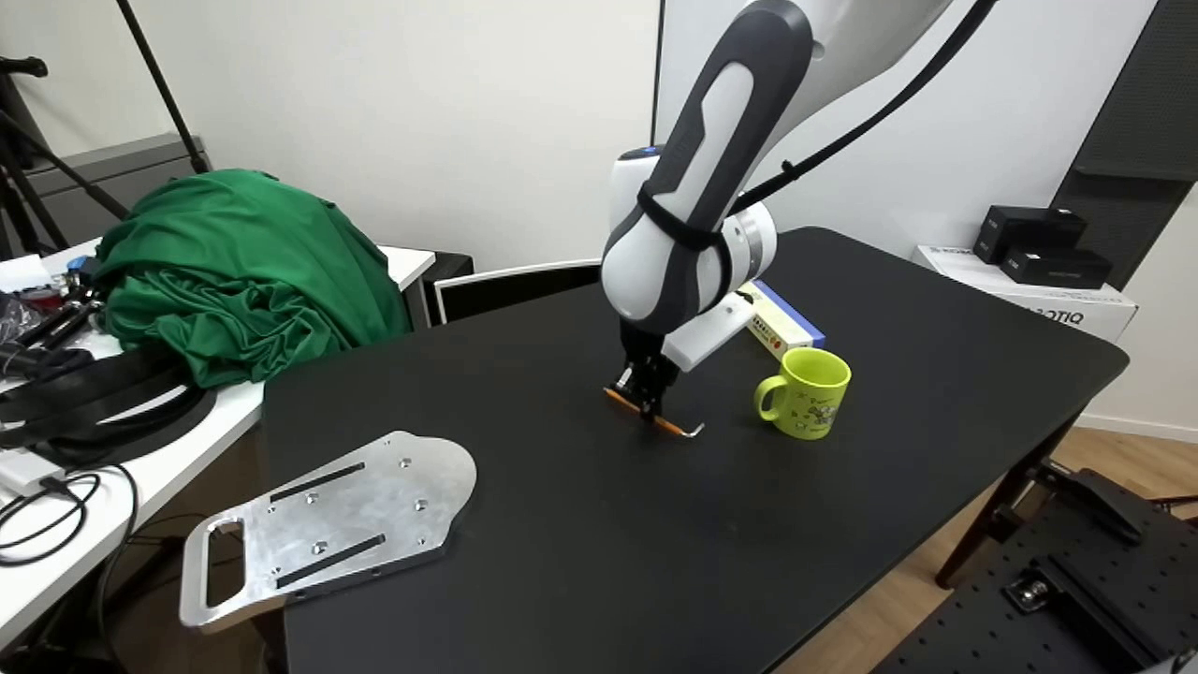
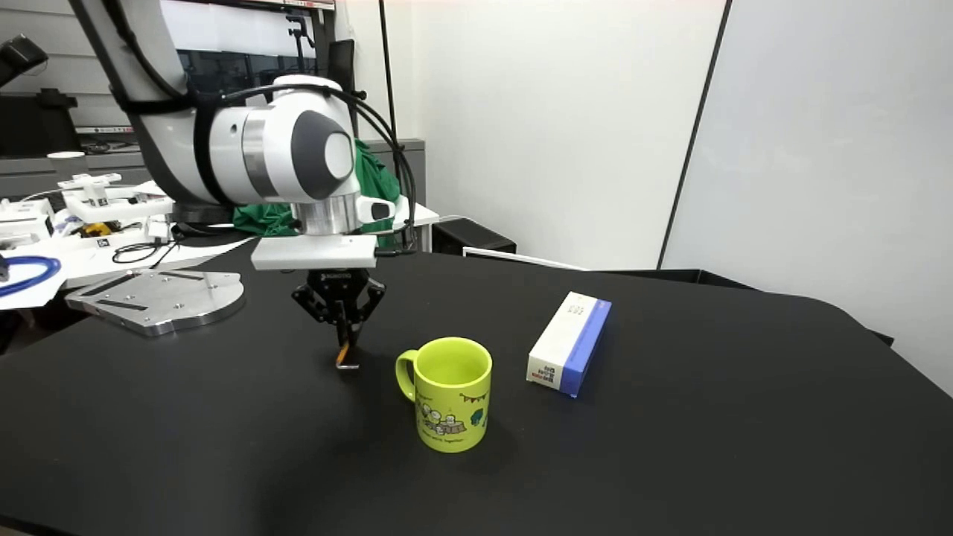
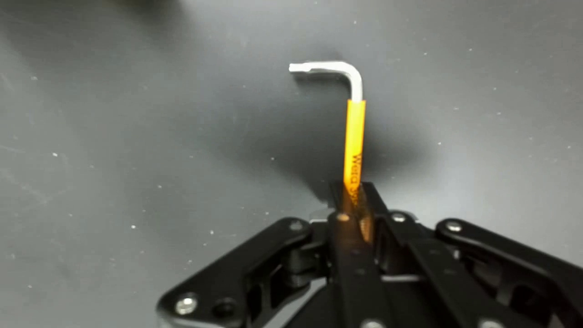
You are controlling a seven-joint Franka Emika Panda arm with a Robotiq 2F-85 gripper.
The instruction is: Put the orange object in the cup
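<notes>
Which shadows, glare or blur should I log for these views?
In the wrist view, soft shadows flank the orange-sleeved, L-shaped metal key, pale glare lies on the black tabletop beside the jaws, and a dark blur at top left is unidentifiable; in an exterior view, the flat silver metal plate shows a sheen.

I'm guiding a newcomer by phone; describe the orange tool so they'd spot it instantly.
At the black table, follow the robot arm down to its claw. Pinched there is the orange tool, a thin stick; unlike the lime-green mug and blue-and-white box, it has a bent silver end.
</notes>
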